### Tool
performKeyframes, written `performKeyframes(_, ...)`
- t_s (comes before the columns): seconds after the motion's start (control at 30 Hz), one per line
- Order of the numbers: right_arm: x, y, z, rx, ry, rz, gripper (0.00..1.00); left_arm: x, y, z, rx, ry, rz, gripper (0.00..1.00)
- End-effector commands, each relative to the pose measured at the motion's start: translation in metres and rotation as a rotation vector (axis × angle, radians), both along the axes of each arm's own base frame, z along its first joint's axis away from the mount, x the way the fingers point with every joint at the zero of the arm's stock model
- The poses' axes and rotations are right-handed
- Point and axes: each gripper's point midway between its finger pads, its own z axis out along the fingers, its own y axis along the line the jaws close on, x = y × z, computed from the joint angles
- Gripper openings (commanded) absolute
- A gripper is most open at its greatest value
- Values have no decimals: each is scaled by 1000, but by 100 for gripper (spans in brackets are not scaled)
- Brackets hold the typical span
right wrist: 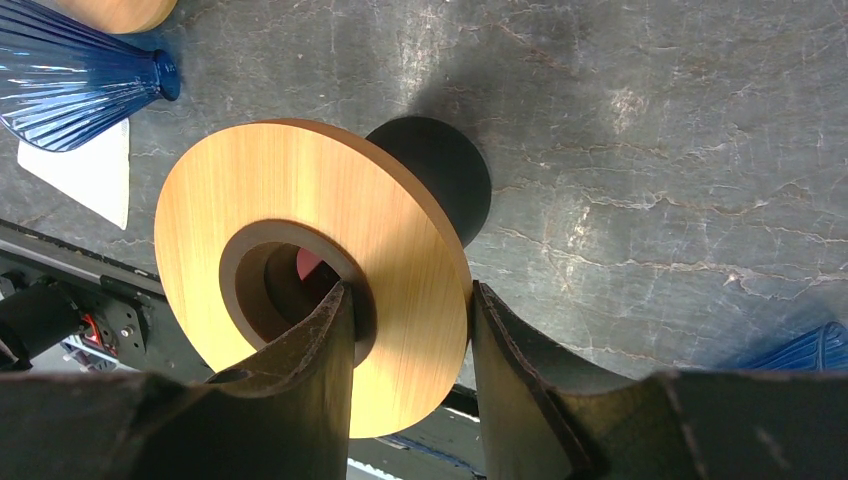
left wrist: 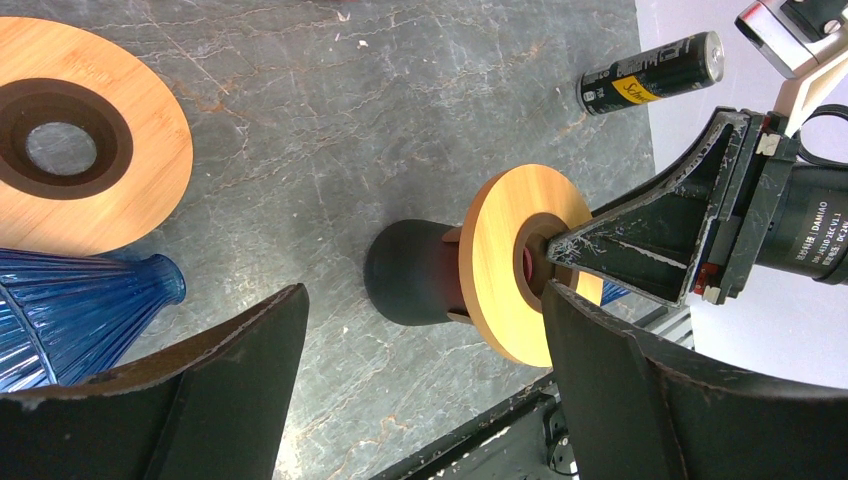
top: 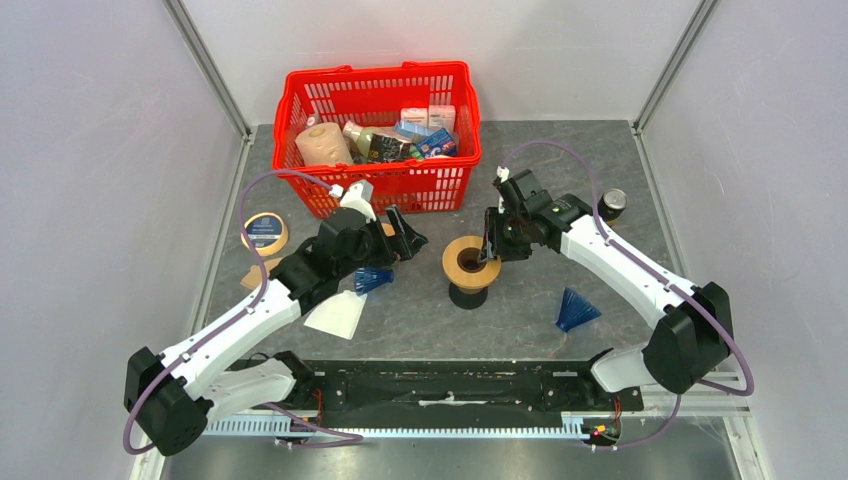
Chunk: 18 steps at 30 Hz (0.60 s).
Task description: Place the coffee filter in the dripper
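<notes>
A black cylinder with a tan wooden collar stands mid-table. My right gripper (top: 491,251) is shut on its collar (right wrist: 300,210), one finger inside the dark mouth and one outside the rim (right wrist: 410,290). The white paper coffee filter (top: 338,316) lies flat on the table to the left, below my left arm; its corner shows in the right wrist view (right wrist: 90,175). My left gripper (top: 408,241) is open and empty, left of the black cylinder, with its jaws spread wide (left wrist: 425,300).
A blue ribbed cone (top: 372,279) lies by the left gripper, and another (top: 577,309) lies at the right. A separate wooden ring (left wrist: 80,150) lies under the left wrist. A red basket (top: 378,135) stands behind, a tape roll (top: 265,232) at left, and a small can (top: 612,203) at right.
</notes>
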Motion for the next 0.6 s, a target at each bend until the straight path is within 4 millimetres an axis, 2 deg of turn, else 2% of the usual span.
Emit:
performKeyframes(0.0, 13, 5, 9, 16, -53, 11, 27, 4, 5, -3, 38, -22, 12, 93)
performKeyframes(0.1, 12, 6, 7, 18, -47, 17, 31, 3, 5, -5, 41, -16, 12, 93)
performKeyframes(0.37, 11, 8, 15, 39, -57, 21, 52, 4, 5, -2, 33, -19, 14, 94)
performKeyframes(0.57, 10, 7, 36, 63, -102, 23, 76, 4, 4, 2, 25, -25, 13, 94)
